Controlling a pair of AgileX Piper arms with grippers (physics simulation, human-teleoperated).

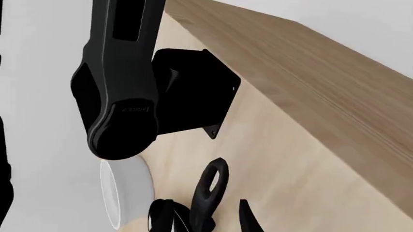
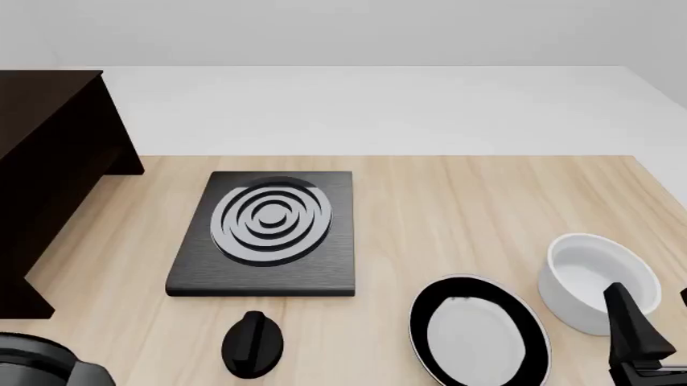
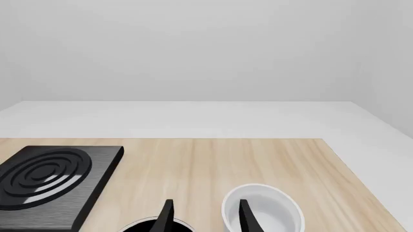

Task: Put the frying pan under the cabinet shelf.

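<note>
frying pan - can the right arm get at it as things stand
Probably yes. The frying pan lies just left of the right pincer, whose jaws look open. Only the white bowl sits close by, behind the pincer rather than between it and the pan.

The pan (image 2: 479,335) — black rim, light grey base — lies flat at the table's near edge, right of centre. The cabinet (image 2: 43,161) — near-black wood, flat top — stands at the far left, well apart
</note>
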